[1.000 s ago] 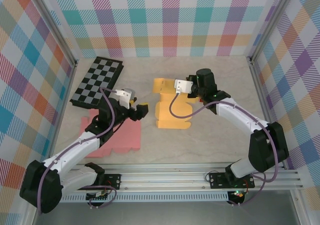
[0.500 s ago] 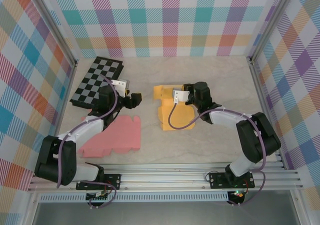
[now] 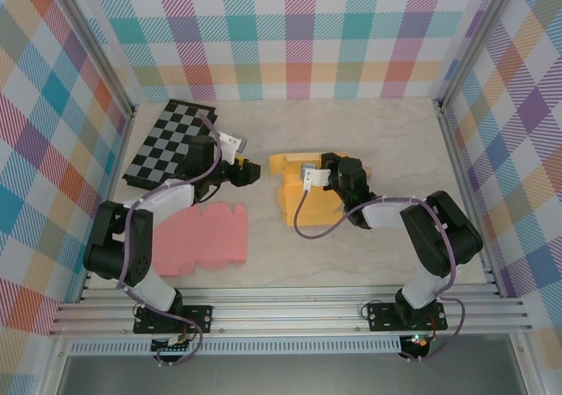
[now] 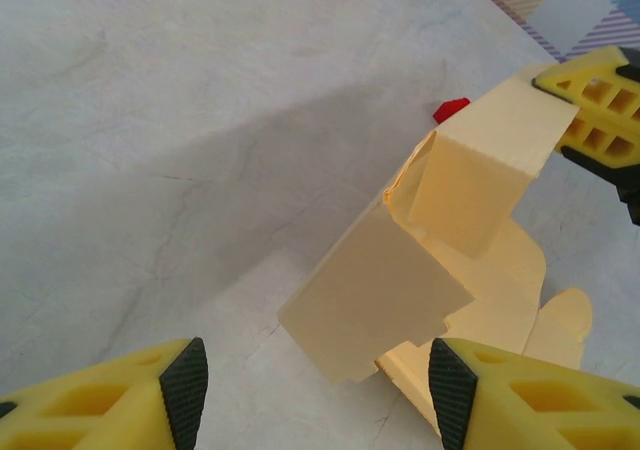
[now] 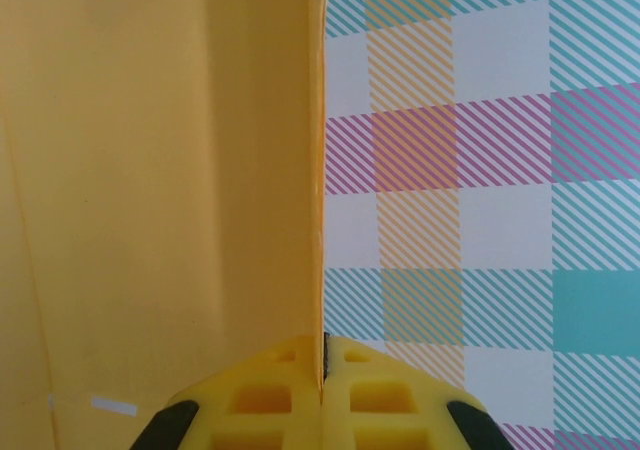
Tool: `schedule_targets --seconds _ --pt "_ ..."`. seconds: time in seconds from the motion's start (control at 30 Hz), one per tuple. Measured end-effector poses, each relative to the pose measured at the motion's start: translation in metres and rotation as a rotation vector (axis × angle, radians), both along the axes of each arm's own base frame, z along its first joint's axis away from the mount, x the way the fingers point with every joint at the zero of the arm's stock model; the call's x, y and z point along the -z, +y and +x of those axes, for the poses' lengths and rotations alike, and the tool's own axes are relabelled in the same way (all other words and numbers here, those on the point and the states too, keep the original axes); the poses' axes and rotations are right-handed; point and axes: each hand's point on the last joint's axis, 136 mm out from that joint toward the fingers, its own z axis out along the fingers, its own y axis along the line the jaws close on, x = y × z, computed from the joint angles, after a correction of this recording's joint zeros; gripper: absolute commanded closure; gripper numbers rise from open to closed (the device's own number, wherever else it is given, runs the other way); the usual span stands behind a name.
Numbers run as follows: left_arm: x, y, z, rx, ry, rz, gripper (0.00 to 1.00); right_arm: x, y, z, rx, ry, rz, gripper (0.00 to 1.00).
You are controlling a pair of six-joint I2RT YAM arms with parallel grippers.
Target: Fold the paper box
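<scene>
The yellow paper box (image 3: 303, 204) lies partly folded at the table's middle, with one panel raised at its far end. My right gripper (image 3: 323, 168) is shut on that upright panel's edge (image 5: 318, 170), the sheet pinched between the fingers (image 5: 323, 375). In the left wrist view the box (image 4: 430, 260) shows a bent flap (image 4: 375, 295) pointing toward my left gripper (image 4: 312, 395). That gripper is open, its pads (image 4: 185, 390) apart on either side of the flap's corner without touching it. From above, the left gripper (image 3: 250, 174) sits just left of the box.
A flat pink paper cutout (image 3: 204, 239) lies near left. A black-and-white checkered board (image 3: 169, 142) rests at the far left. Plaid walls close in the table on three sides. The right gripper's yellow finger (image 4: 600, 110) appears at the left wrist view's right edge.
My left arm swung away from the pink cutout toward the box's left side and its jaws narrowed somewhat. The right gripper drew lower and nearer, still pinching the panel.
</scene>
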Motion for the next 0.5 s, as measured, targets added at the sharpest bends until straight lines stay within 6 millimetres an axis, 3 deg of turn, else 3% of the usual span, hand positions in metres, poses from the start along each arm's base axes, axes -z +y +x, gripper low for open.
schedule_targets --seconds 0.27,0.5 --pt "0.031 -0.002 -0.001 0.039 0.086 0.049 0.43 0.012 -0.003 -0.005 -0.004 -0.016 -0.025 1.00" --pt "0.028 -0.010 0.003 0.077 0.091 0.057 0.44 0.023 -0.003 -0.005 -0.008 -0.014 -0.052 1.00"
